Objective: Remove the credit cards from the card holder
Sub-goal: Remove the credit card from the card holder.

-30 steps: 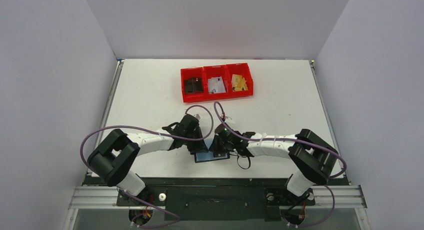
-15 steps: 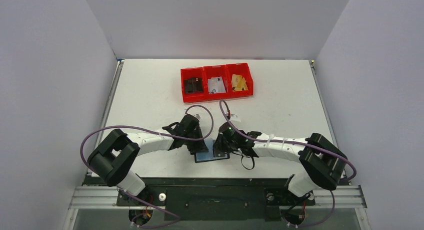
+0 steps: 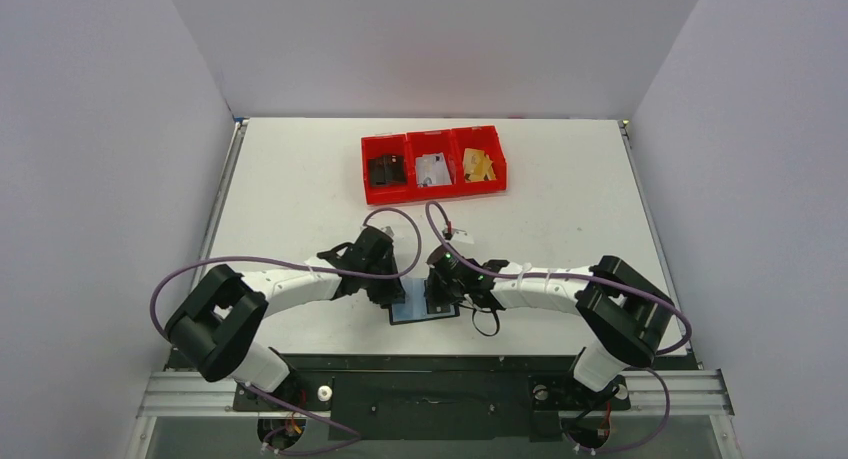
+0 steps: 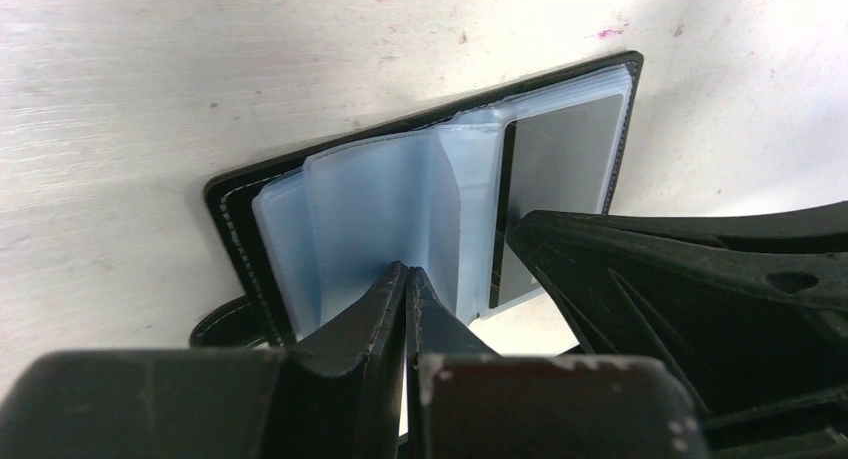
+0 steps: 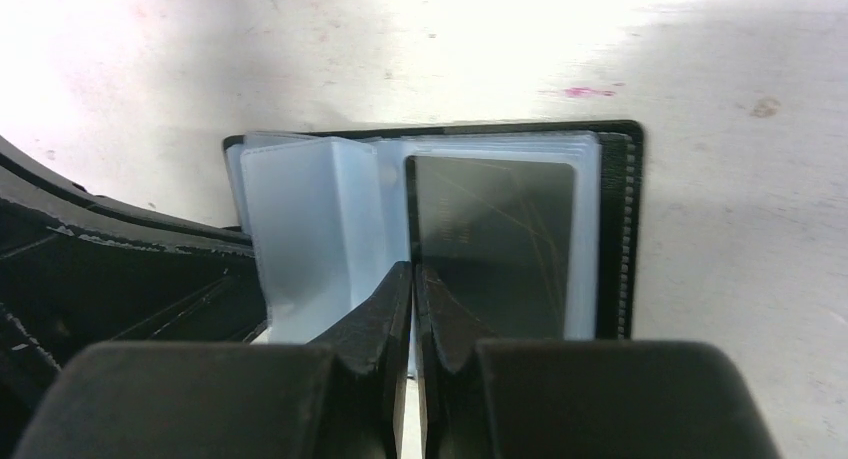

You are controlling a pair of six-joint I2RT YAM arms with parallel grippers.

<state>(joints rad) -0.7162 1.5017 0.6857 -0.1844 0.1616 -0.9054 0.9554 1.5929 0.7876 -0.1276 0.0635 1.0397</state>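
A small black folding card holder (image 3: pixel 424 312) lies open on the white tabletop (image 3: pixel 560 219), between the two sets of jaws. The left jaws are pressed shut, tips touching the fold of its clear bluish plastic sleeves (image 4: pixel 370 209). The right jaws are closed too, tips at the near edge of a dark rectangular card (image 5: pixel 495 239) sleeved just ahead. Whether either pinches anything is unclear.
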